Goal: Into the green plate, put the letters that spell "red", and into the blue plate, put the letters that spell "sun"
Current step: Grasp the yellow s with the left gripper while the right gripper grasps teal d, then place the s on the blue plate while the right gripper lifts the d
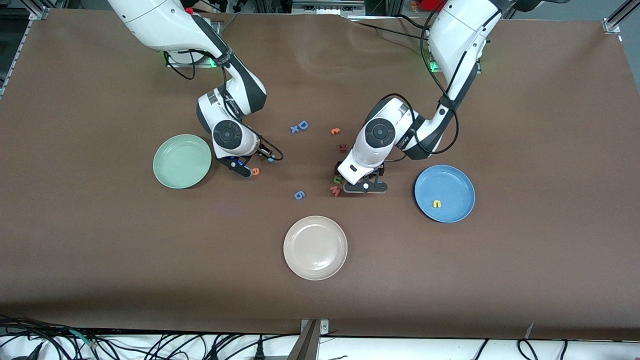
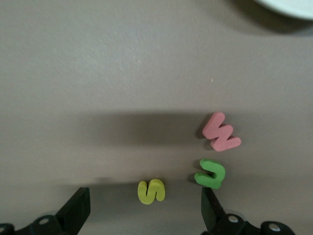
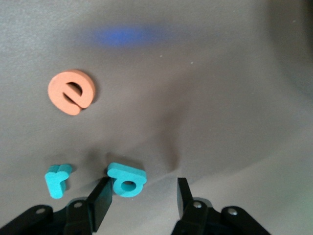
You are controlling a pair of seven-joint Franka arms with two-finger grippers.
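The right gripper (image 3: 141,199) hangs low over the table beside the green plate (image 1: 182,161), fingers partly spread and pinching nothing. The teal "d" (image 3: 126,179) lies just off one fingertip, the teal "r" (image 3: 57,180) beside it, the orange "e" (image 3: 71,91) a little farther out.

The left gripper (image 2: 145,211) is spread wide just above the table, near the blue plate (image 1: 444,193), which holds a yellow letter (image 1: 437,203). The yellow "s" (image 2: 151,191) sits between its fingers, the green letter (image 2: 211,174) at one fingertip, the pink "w" (image 2: 221,131) just past that.

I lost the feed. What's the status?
Left gripper open over yellow "s". Right gripper open, one finger touching teal "d". Green plate bare; orange "e" close by.
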